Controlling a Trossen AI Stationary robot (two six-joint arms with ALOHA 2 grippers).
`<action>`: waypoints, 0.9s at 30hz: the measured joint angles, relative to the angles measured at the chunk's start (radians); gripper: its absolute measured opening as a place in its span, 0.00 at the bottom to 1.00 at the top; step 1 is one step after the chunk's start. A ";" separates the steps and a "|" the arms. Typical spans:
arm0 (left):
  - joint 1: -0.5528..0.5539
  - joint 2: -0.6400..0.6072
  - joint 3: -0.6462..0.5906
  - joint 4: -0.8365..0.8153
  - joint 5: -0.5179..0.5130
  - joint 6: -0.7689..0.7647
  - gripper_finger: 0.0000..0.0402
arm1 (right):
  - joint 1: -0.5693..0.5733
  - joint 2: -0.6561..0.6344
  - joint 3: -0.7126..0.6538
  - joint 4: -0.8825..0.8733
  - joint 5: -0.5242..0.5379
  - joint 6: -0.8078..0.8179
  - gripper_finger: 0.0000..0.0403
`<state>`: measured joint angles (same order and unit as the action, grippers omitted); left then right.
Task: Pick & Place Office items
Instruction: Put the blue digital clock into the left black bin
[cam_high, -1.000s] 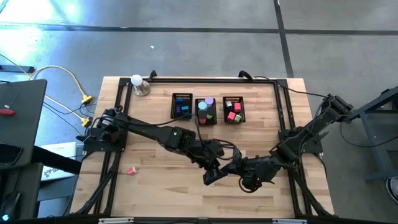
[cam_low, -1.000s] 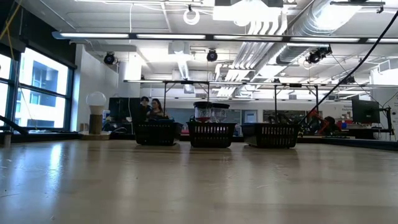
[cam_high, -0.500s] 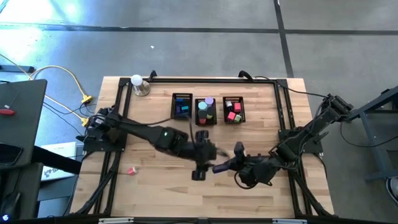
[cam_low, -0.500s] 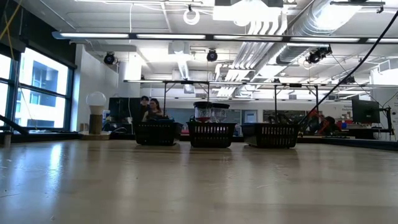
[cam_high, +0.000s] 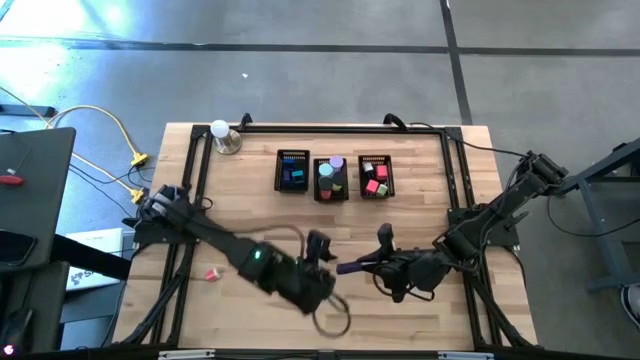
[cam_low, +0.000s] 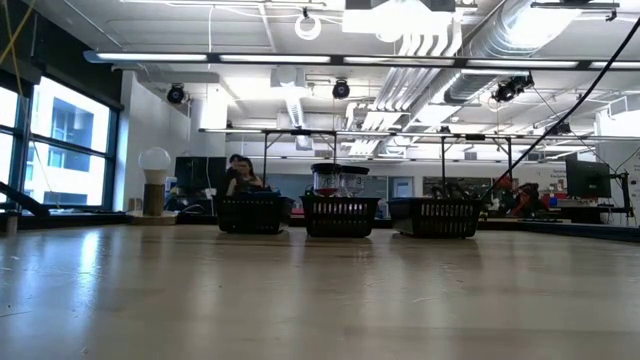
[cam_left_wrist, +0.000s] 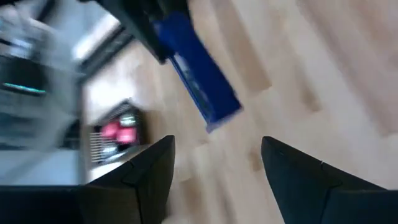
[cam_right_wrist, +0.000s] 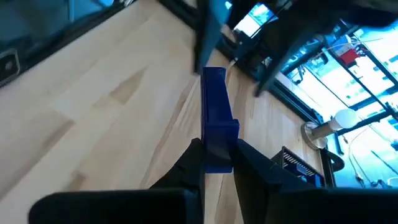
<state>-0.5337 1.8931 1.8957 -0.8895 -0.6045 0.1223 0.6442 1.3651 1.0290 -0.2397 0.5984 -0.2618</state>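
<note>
Two grippers met at the middle of the surface (cam_high: 250, 215) a second ago; now you see them apart. Your right gripper (cam_right_wrist: 216, 163) sits right of centre, clamped on a long blue block (cam_right_wrist: 216, 118) that sticks out toward the left arm. Your left gripper (cam_left_wrist: 214, 165) has let go and swung back toward the near edge, its fingers spread with nothing between them, the blue block just ahead of it. A pink piece (cam_high: 211, 274) lies alone near the left side. Three bins (cam_high: 334, 176) along the far side hold other items.
</note>
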 joint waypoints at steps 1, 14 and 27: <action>-0.022 0.003 -0.001 -0.010 -0.056 0.021 0.57 | -0.006 0.000 0.000 0.011 -0.003 0.007 0.11; -0.134 0.036 -0.001 0.017 -0.493 0.241 0.57 | -0.124 -0.006 0.000 0.104 -0.170 0.200 0.11; -0.133 0.037 -0.001 0.007 -0.493 0.271 0.57 | -0.150 -0.019 0.000 0.191 -0.233 0.243 0.11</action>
<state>-0.6666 1.9297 1.8950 -0.8822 -1.0972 0.3935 0.4938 1.3460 1.0294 -0.0490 0.3653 -0.0186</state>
